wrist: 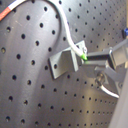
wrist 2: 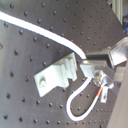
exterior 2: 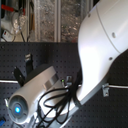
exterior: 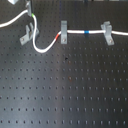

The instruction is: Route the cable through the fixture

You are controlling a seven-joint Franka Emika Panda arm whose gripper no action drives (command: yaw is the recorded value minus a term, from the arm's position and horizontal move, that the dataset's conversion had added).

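The cable (exterior: 75, 32), a thin white cord, runs across the far part of the black perforated table (exterior: 65, 90) in the first exterior view. From that view's right it passes through one upright grey clip (exterior: 106, 32), shows a blue band (exterior: 87, 32), passes a second upright clip (exterior: 63, 31) at a red band (exterior: 58, 37), then sags in a loop toward the viewer and climbs to the fixture (exterior: 27, 34) at the first exterior view's left, where a green band (exterior: 33, 18) shows.

The fixture is a small grey forked clip set askew, its flat foot reaching out diagonally; both wrist views show it bolted to the table (wrist 2: 55, 76).

In the first wrist view the hand (wrist: 86, 57) is clenched on the cable at the green band, just beside the fixture's fork (wrist: 62, 62).

In the second exterior view the white arm (exterior 2: 100, 45) fills most of the frame and hides the fixture; only a short run of cable (exterior 2: 117, 87) shows. Whether the cord sits inside the fork's slot is hard to make out.
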